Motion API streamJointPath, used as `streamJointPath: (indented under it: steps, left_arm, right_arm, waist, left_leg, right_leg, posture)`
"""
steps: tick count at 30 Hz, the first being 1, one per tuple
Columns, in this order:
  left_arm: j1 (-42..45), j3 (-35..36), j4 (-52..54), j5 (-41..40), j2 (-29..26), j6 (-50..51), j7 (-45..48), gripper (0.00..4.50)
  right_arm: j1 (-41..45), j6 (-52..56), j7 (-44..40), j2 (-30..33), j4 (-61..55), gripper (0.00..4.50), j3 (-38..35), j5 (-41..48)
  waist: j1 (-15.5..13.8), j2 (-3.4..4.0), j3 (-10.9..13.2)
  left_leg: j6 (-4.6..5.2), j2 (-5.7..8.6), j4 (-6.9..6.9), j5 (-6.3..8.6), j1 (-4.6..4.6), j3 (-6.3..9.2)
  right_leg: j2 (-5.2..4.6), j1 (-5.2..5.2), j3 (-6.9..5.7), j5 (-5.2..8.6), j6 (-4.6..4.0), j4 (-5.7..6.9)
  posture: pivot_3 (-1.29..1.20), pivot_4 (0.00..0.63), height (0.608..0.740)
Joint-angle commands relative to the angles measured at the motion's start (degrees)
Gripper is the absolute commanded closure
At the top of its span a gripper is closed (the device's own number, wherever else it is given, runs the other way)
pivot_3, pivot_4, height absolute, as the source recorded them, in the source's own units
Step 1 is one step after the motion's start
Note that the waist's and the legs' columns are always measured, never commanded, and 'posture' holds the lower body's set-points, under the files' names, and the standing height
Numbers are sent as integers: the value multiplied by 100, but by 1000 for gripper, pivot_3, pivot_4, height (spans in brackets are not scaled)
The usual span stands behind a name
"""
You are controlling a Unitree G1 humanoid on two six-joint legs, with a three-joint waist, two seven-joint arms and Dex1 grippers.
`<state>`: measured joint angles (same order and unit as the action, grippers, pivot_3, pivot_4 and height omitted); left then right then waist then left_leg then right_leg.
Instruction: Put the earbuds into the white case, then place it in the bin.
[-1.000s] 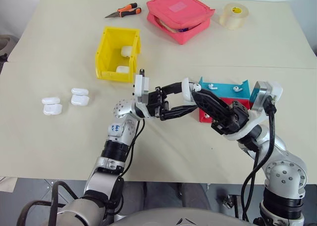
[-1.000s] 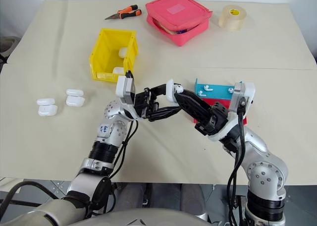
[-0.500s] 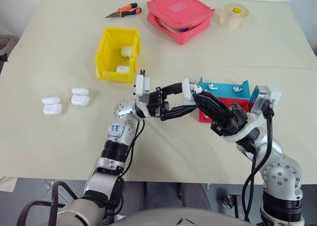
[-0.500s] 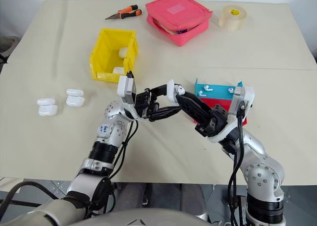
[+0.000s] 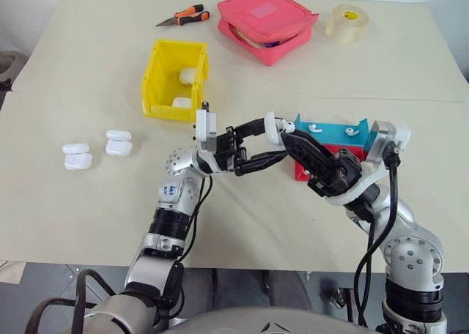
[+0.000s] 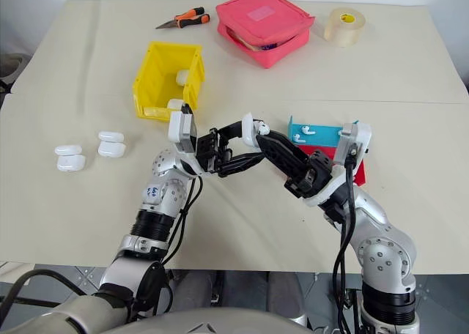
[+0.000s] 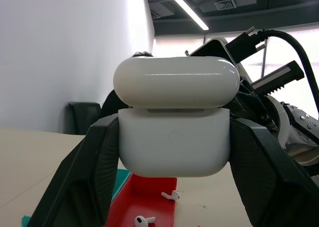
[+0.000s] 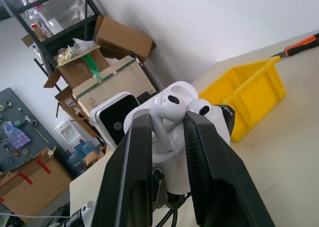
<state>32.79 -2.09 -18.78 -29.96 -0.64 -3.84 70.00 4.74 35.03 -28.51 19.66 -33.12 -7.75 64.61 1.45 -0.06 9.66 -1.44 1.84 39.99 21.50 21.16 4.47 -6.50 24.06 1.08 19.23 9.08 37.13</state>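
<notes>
My left gripper (image 5: pixel 272 138) is shut on the white case (image 7: pixel 174 142), held up over the middle of the table with its lid (image 7: pixel 174 80) hinged open. My right gripper (image 8: pixel 167 118) meets it from the right, shut on an earbud (image 8: pixel 165 106) right at the case's open top. A second earbud (image 8: pixel 201 109) sits in the case beside it. The yellow bin (image 5: pixel 157 78) stands behind and to the left with two white cases (image 5: pixel 187 75) inside. More earbuds (image 5: pixel 314 127) lie in the blue tray (image 5: pixel 333 132).
A red tray (image 7: pixel 149 197) with loose earbuds (image 7: pixel 172 194) lies under the grippers, in front of the blue one. Spare white cases (image 5: pixel 77 156) lie at the left. A pink pouch (image 5: pixel 265 19), a tape roll (image 5: pixel 346 23) and orange-handled pliers (image 5: pixel 183 16) are at the back.
</notes>
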Motion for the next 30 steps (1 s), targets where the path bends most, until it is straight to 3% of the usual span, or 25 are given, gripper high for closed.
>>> streamJointPath:
  steps: [1,13,27,30]
  left_arm:
    - [114,-72,243,-49,201,-159,-63,1688]
    - [124,-31,196,11,302,-291,-104,1688]
    - [138,-40,140,27,352,-378,-89,1688]
    - [135,-44,154,11,353,-361,-72,1688]
  right_arm:
    - [-86,175,66,-21,36,3970,339,-63]
    - [144,341,703,-211,61,3970,356,400]
    - [78,611,660,251,-65,3970,767,265]
    - [101,703,628,361,-33,2976,807,254]
  waist:
    - [1,0,0]
    - [2,0,0]
    - [2,0,0]
    - [3,0,0]
  left_leg:
    - [0,0,0,0,0,0]
    - [0,0,0,0,0,3]
    - [0,0,1,0,-2,10]
    - [0,0,1,0,-2,12]
  right_leg:
    - [0,-1,0,0,0,0]
    - [-1,-3,-3,0,0,-1]
    - [-1,-11,-11,0,0,-5]
    - [-1,-13,-13,0,0,-7]
  posture:
    - [0,150,740]
    - [0,150,740]
    - [0,150,740]
    - [0,150,740]
